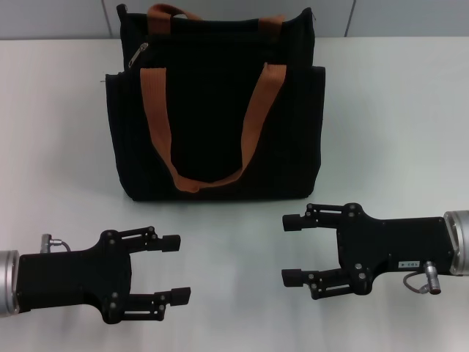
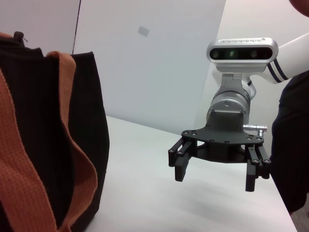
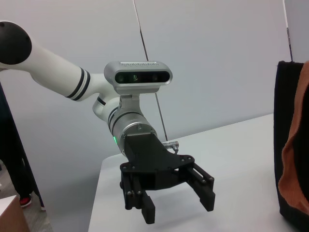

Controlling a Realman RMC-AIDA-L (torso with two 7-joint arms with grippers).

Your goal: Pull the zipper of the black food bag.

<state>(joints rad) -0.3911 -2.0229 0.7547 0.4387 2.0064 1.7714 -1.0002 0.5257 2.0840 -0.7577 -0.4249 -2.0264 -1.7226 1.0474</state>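
Bag (image 1: 212, 110) of black cloth stands upright at the table's (image 1: 410, 110) far side, zipper (image 1: 138, 55) at its upper left corner, left gripper (image 1: 176, 268) and right gripper (image 1: 292, 249) both spread wide, apart from it

The bag (image 1: 212, 110) is matt black woven cloth with ribbed orange-brown webbing straps (image 1: 157, 121). The zipper (image 1: 138, 55) pull, upper left, looks like shiny silver metal. The table (image 1: 396, 132) is smooth, matt white. Both grippers look like matt black metal or plastic.

Your left gripper (image 1: 182, 268) and right gripper (image 1: 292, 249) are black, screw-studded linkage claws on silver wrist cuffs; white arms carry black bands and silver cameras.
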